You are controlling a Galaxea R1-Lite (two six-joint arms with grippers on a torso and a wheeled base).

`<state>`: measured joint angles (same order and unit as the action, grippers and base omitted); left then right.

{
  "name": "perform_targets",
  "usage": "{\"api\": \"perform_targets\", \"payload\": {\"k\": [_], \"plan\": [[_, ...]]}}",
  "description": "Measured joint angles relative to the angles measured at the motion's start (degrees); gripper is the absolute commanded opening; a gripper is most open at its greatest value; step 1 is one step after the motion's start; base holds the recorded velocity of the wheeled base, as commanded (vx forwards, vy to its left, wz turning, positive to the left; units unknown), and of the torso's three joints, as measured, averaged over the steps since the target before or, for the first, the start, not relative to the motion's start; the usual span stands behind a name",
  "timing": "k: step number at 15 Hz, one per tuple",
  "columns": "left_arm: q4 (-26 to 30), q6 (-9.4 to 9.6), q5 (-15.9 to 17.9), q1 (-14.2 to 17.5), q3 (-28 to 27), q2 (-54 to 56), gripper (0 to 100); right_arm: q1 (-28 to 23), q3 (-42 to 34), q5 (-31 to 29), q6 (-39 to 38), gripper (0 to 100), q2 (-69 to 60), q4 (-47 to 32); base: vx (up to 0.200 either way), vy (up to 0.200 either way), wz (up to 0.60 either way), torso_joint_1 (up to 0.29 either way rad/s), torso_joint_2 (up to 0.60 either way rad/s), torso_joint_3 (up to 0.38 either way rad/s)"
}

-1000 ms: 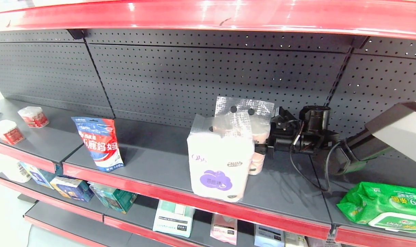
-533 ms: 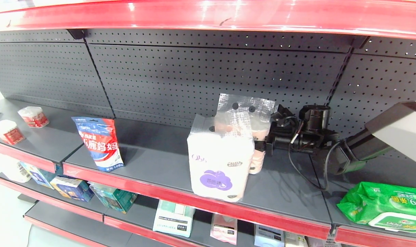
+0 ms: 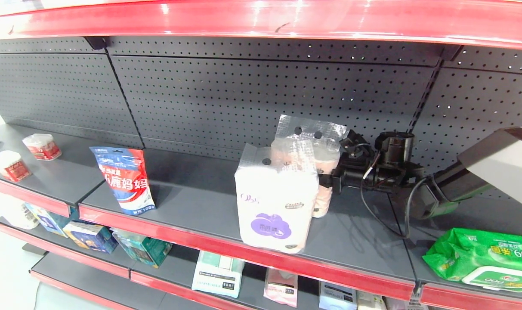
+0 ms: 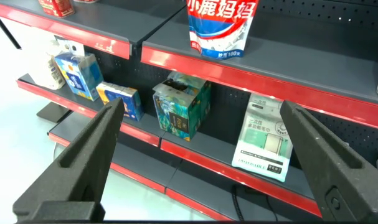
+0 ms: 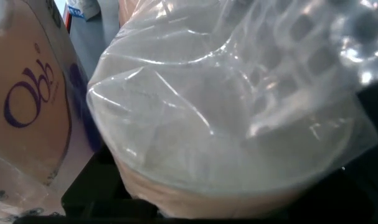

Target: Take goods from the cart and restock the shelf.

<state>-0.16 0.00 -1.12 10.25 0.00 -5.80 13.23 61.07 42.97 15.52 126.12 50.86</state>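
On the grey middle shelf [image 3: 192, 193] a white and purple tissue roll pack [image 3: 276, 202] stands near the front edge. Right behind it is a second pack of pinkish rolls in clear plastic [image 3: 316, 148], its handle flap upright. My right gripper [image 3: 329, 181] comes in from the right and is shut on this rear pack's side. In the right wrist view the clear-wrapped pack [image 5: 238, 124] lies close against the camera, beside the white and purple pack [image 5: 33, 106]. My left gripper [image 4: 201, 107] hangs open and empty, low in front of the lower shelves.
A blue and red pouch [image 3: 123, 178] stands to the left on the same shelf, with two small red and white tubs [image 3: 41, 146] farther left. A green wipes pack [image 3: 484, 258] lies at the right. A few boxes and packs stand on the shelf below. A perforated panel backs the shelf.
The rear pack in my right gripper has risen slightly and shifted a little to the right. The front pack has stayed put.
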Motion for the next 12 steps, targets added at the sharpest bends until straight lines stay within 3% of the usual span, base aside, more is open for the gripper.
{"api": "perform_targets", "payload": {"k": [12], "plan": [[0.0, 0.0, 0.0, 0.0, 0.0, 0.0, 100, 0.02, 0.15, 4.51, 0.32, 0, 1.19, 0.23, 0.0, 0.0, 0.0, 0.0, 0.0, 0.0]]}}
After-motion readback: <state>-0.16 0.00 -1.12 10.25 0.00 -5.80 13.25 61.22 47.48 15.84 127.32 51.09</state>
